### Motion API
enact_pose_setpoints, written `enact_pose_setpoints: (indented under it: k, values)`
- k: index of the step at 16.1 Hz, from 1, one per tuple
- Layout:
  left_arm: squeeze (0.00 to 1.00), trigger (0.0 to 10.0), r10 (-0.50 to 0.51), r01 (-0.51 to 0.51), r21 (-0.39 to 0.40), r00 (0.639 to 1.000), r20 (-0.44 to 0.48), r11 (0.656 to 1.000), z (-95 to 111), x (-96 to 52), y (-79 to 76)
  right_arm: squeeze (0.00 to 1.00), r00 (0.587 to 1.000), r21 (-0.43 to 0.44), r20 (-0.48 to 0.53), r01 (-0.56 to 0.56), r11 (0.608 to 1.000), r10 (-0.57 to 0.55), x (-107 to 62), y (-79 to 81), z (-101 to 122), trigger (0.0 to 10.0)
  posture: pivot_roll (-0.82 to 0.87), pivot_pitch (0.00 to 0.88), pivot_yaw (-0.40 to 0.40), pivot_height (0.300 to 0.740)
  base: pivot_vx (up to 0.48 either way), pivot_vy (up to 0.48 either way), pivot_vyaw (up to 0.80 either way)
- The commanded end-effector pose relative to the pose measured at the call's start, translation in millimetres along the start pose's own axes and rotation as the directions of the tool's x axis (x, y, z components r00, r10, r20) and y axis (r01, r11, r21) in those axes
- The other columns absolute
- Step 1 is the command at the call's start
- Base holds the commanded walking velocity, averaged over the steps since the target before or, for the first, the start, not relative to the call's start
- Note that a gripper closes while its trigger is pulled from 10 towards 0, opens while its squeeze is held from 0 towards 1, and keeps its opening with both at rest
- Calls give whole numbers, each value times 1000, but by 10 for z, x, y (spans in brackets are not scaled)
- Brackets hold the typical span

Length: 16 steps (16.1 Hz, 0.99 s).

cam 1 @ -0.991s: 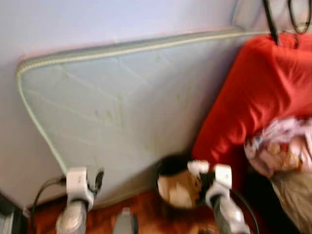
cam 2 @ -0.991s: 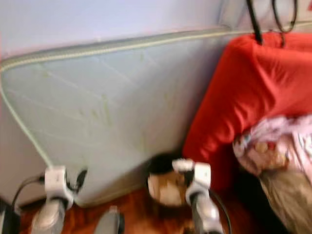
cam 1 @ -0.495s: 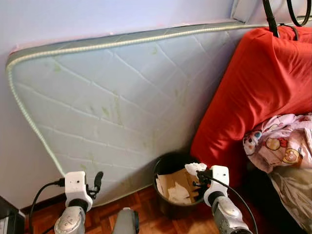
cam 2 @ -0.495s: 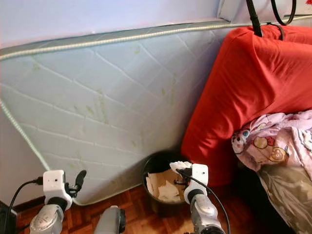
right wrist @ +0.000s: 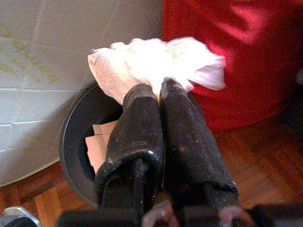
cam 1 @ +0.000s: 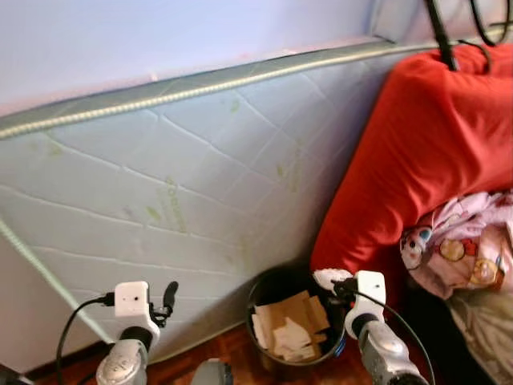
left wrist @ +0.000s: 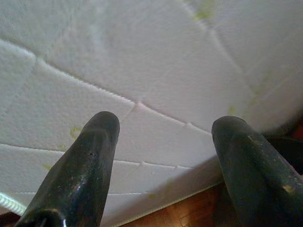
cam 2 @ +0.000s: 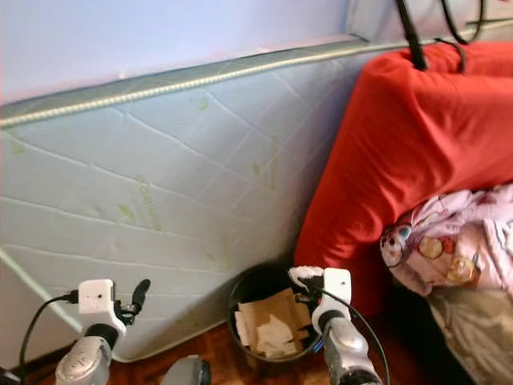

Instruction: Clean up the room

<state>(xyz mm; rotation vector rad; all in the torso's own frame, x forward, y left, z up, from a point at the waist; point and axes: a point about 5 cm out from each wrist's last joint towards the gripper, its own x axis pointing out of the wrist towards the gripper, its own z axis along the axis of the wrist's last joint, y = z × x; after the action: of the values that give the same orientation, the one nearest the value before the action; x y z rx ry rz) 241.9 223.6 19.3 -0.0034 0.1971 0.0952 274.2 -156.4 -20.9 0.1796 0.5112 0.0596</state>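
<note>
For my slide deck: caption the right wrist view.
Right gripper clamps a crumpled white tissue above the black bin.

Reddish-brown wooden parquet floor (cam 2: 216, 349). A round black bin (cam 1: 276, 289) is set on it, holding cardboard scraps (cam 1: 292, 325). Behind the bin, a pale quilted mattress (cam 1: 184, 184) is stood on edge on the floor. Beside the bin, a red mattress (cam 1: 425, 152) is propped upright.

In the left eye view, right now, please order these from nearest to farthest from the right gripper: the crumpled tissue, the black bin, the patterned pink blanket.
1. Crumpled tissue: pinched in the right gripper.
2. Black bin: just below and to its left.
3. Patterned pink blanket: off to its right, on the khaki bedding.
</note>
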Motion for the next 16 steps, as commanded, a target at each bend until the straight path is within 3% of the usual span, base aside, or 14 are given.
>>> enact_pose_setpoints:
  k: [1, 8, 16]
  values:
    - [0, 10000, 24, -24, 6, 1000, -5, 1000, 3, -24, 65, 0, 999, -17, -18, -44, 999, 44, 32, 130, 3, 10000, 185, 34, -31, 627, 0, 0, 0]
    - [0, 10000, 24, -24, -6, 999, 38, 1000, 150, -77, 21, 0, 988, -55, -83, -135, 989, 131, 76, 275, 17, 10000, 224, 108, -57, 627, 0, 0, 0]
    - [0, 10000, 94, -91, -31, 986, 136, 995, 492, -213, 32, 0, 963, -118, -87, -265, 957, 256, 206, 742, 281, 10000, 341, 208, -127, 627, 0, 0, 0]
